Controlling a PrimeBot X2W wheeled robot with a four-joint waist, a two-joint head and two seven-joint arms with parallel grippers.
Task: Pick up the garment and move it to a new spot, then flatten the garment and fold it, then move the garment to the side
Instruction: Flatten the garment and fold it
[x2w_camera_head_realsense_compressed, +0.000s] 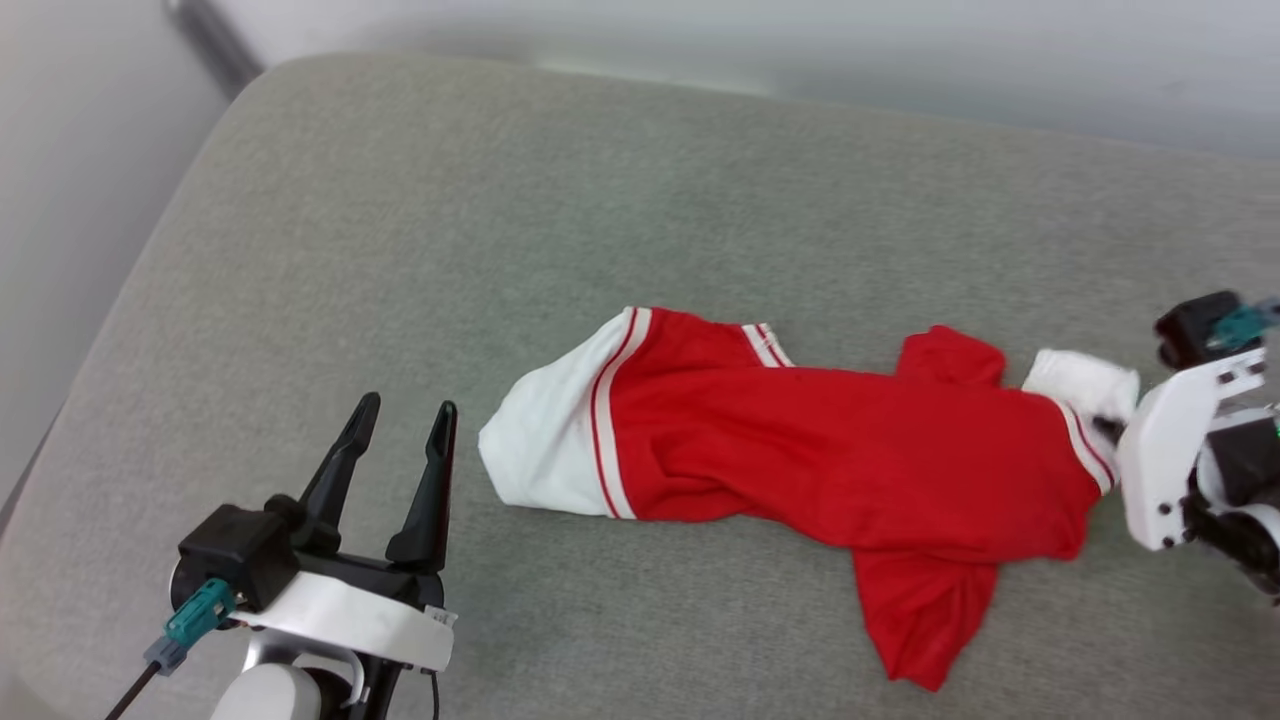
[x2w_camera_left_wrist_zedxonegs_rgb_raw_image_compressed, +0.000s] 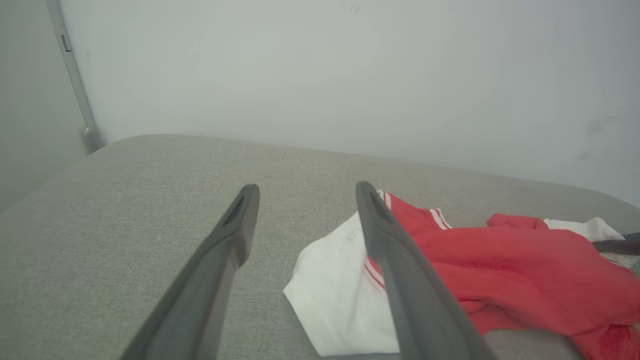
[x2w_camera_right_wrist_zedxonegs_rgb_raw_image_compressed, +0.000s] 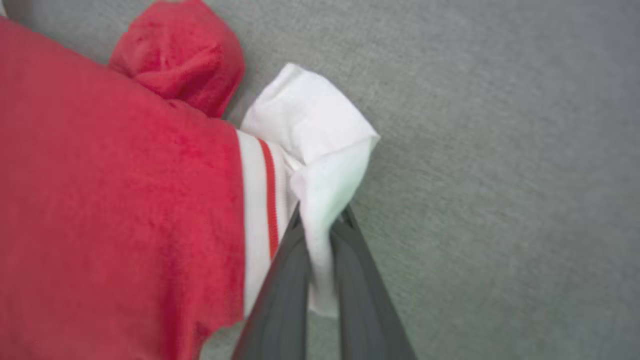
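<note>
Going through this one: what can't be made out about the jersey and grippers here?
1. Head view: the garment lies bunched, its folds hiding any print.
2. Head view: the right gripper is cut by the right edge; its own wrist covers most of its fingers.
3. Right wrist view: blur and the shut fingers hide how much white sleeve is pinched.
4. Left wrist view: the open left gripper has a finger over part of the other sleeve.

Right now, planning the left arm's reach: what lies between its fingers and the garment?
Bare grey cushion; the head view shows it between the left fingers and the garment.
</note>
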